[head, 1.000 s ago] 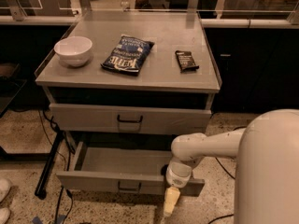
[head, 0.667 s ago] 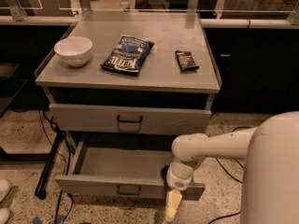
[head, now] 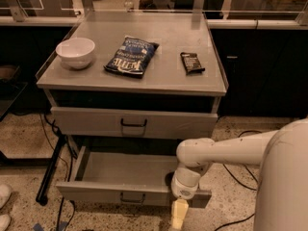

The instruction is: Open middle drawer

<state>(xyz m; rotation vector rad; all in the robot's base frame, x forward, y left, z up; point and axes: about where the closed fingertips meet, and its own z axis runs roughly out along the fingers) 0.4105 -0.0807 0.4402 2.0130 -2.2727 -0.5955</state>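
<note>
My gripper (head: 178, 215) points down, low against the front of the middle drawer (head: 96, 192), right of its pull. Open or closed, I cannot tell. That drawer stands pulled out beneath a closed drawer (head: 91, 121).

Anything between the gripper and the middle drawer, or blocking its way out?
Nothing visible. The gripper is at the front of the middle drawer, just right of its black pull. The drawer stands pulled out; little of the floor ahead of it shows.
</note>
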